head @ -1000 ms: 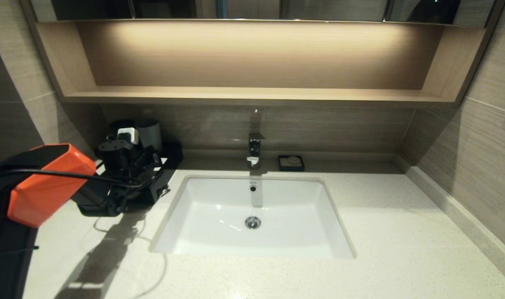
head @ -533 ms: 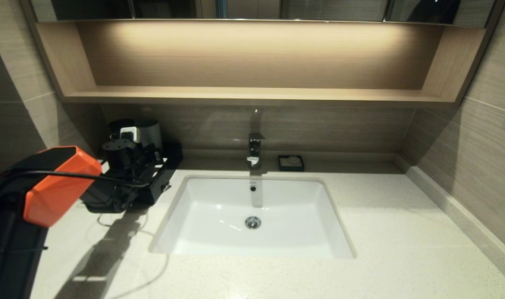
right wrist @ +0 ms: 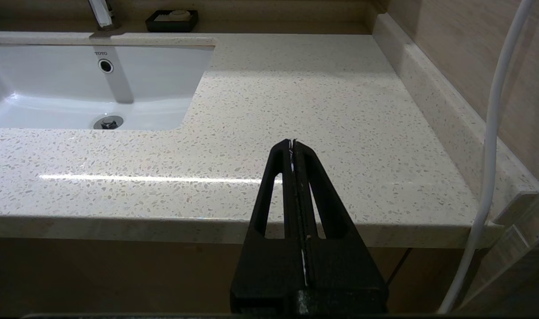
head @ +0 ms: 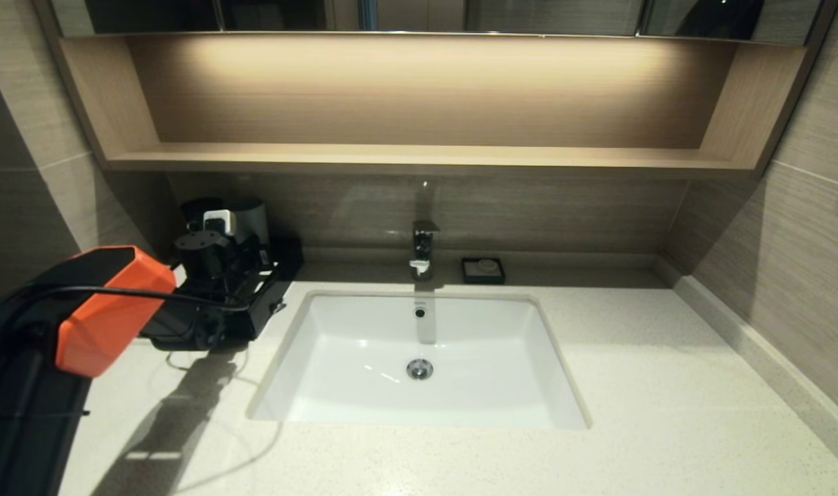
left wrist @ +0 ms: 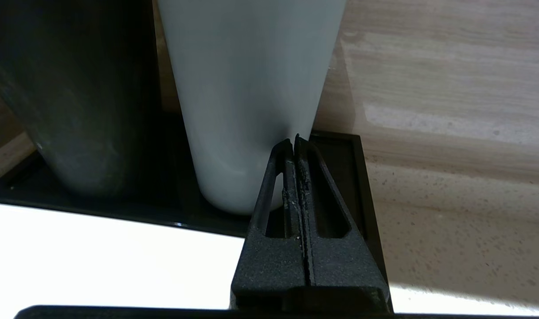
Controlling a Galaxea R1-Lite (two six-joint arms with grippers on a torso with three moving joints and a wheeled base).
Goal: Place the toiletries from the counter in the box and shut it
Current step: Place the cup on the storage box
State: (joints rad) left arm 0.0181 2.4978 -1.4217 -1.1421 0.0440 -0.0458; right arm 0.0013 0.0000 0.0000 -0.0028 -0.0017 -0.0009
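The box [left wrist: 96, 252] sits at the bench's [head: 667, 386] far-left corner, long axis along the back edge, directly under the left end effector [left wrist: 296, 146], fingers pressed together; the right end effector [right wrist: 292, 146], likewise pressed together, hangs off the near-right edge.

My left arm [head: 40, 358] is black with an orange shell and a thin black cable [head: 136, 295]. My fingers [left wrist: 287, 186] are matte black, triangular, slotted, grit-speckled.
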